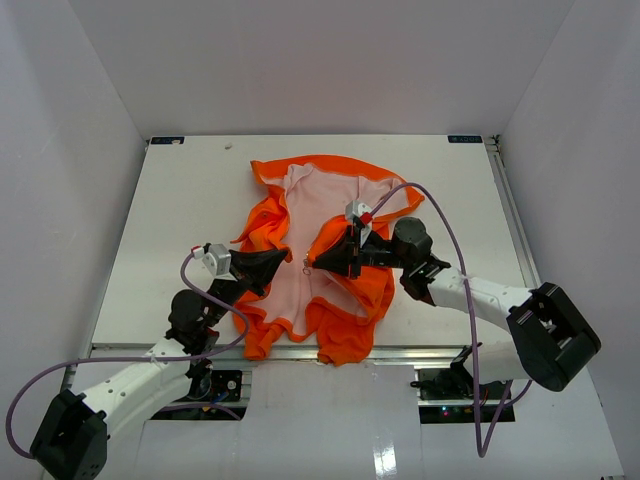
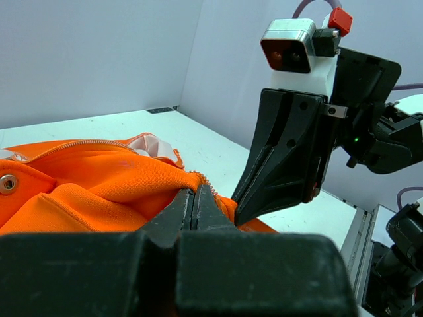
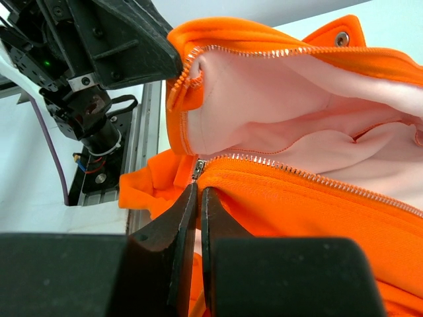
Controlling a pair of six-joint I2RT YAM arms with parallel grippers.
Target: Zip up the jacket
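The orange jacket (image 1: 345,300) lies open on the white table (image 1: 170,210), its pale pink lining (image 1: 310,200) facing up. My left gripper (image 1: 284,261) is shut on the orange front edge by the zipper teeth (image 2: 198,176), near the hem. My right gripper (image 1: 320,261) faces it, a few centimetres away. In the right wrist view its fingers (image 3: 188,218) are closed to a thin slit just under the small metal zipper slider (image 3: 197,168), pinching the pull. The jacket's second row of teeth (image 3: 297,165) runs off to the right. The jacket (image 2: 86,185) fills the left wrist view's left side.
A metal rail (image 1: 420,352) runs along the table's near edge, just under the jacket's hem. White walls enclose the table on three sides. A purple cable (image 1: 452,240) loops over my right arm. My right gripper's body (image 2: 297,145) stands close in front of my left wrist camera.
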